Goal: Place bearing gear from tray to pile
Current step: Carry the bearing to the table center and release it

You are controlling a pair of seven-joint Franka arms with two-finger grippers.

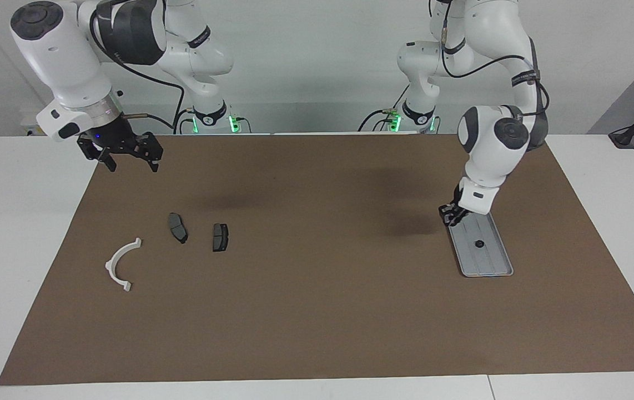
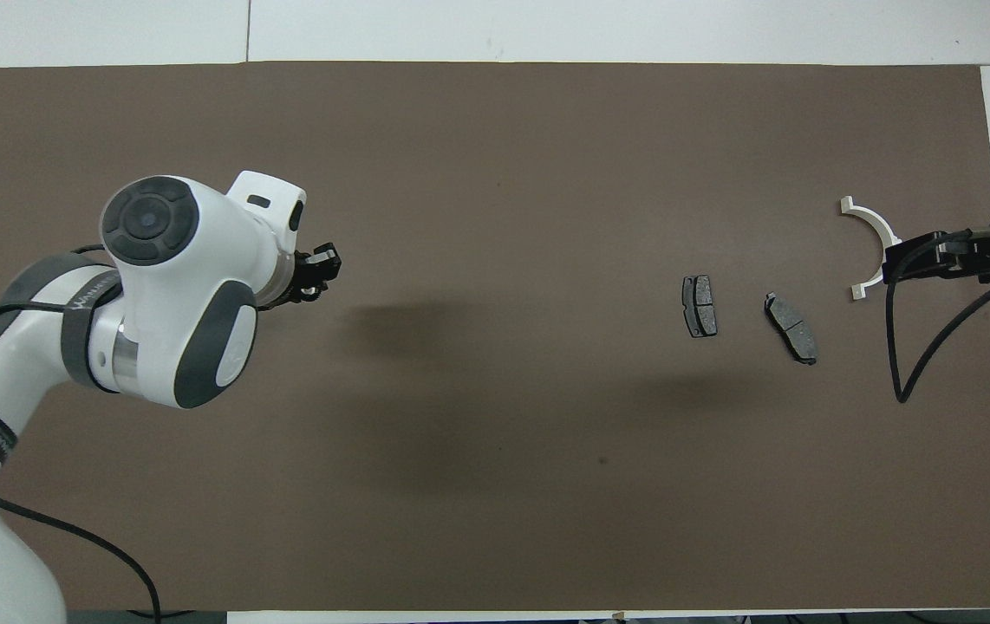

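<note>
The silver-grey ridged tray [image 1: 489, 261] lies on the brown mat toward the left arm's end. A small black bearing gear [image 1: 479, 243] sits in its middle. My left gripper [image 1: 452, 215] hangs low beside the tray, toward the mat's middle, apart from the gear. In the overhead view the left arm hides the tray and gear, and only the left gripper [image 2: 320, 270] shows. The pile lies toward the right arm's end: a white half-ring bracket [image 1: 122, 264] [image 2: 872, 243] and two dark brake pads [image 1: 177, 228] [image 1: 220, 237]. My right gripper [image 1: 131, 163] [image 2: 902, 260] waits raised and open.
The brown mat [image 1: 317, 311] covers most of the white table. The two brake pads also show in the overhead view [image 2: 700, 305] [image 2: 791, 328]. A black cable [image 2: 902, 364] hangs from the right arm near the bracket.
</note>
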